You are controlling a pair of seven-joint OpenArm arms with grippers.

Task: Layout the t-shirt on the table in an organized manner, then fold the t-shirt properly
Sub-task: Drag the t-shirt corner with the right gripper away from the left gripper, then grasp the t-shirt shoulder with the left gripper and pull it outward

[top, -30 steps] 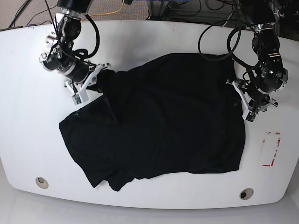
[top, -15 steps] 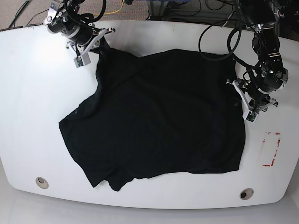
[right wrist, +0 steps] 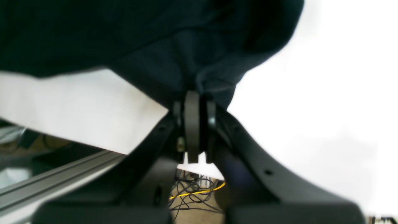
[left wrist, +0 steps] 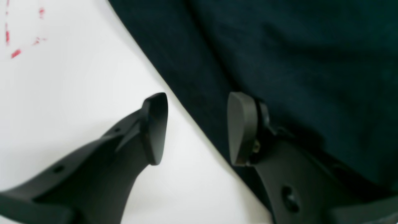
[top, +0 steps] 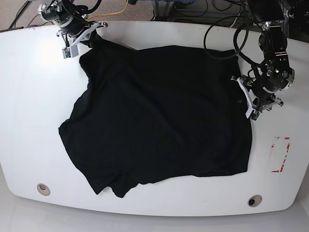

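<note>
The right gripper (top: 89, 34) has dragged the t-shirt (top: 164, 116) corner farther back, clamped tight to spread it; the left gripper (left wrist: 196, 127) waits spread (straddling the hem).

Floor (top: 19, 12): we see brownish carpet beyond the desk's far edge.
Cables (top: 193, 9): we see black leads tangled there, behind the desk.
Yellow cable (top: 126, 6): we spot it among them.
</note>
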